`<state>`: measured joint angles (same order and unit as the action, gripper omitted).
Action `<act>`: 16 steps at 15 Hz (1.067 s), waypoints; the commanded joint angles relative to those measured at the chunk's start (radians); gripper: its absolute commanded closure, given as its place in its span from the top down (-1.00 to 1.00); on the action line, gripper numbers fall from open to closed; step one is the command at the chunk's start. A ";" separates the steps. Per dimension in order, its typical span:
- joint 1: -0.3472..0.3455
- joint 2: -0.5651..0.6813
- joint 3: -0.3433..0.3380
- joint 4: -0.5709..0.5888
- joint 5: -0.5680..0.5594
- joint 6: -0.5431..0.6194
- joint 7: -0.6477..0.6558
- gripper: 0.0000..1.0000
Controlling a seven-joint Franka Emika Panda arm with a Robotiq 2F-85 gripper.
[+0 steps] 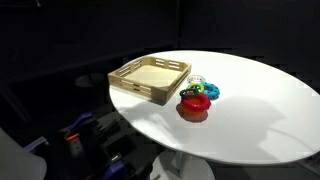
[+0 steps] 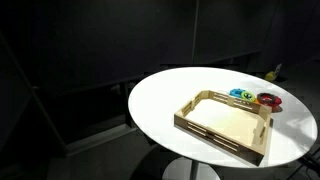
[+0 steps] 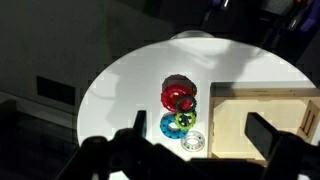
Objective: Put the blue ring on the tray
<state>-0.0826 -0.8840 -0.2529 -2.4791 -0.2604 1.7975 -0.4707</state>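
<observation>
Wrist view: tool [image 3: 200, 148] released, jaws wide, empty. Blue ring [image 3: 169, 124] just ahead of it; likely light, rigid, slick plastic, so pinch across its rim.

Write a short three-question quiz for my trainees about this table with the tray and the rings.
1. True or false: the blue ring already lies inside the tray.
2. Which lies right beside the blue ring on the table? A) red ring B) black ring C) orange ring
3. Fill in: in the wrist view the claw is ____ and holds nothing.

Key: 1 false; 2 A; 3 open.
</observation>
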 commanded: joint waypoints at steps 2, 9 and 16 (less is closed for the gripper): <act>0.012 -0.001 -0.007 0.004 -0.006 -0.005 0.007 1.00; 0.014 0.022 -0.007 0.027 -0.001 0.002 0.020 1.00; 0.026 0.114 -0.006 0.110 0.027 0.050 0.057 1.00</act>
<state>-0.0712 -0.8358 -0.2530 -2.4353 -0.2545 1.8338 -0.4416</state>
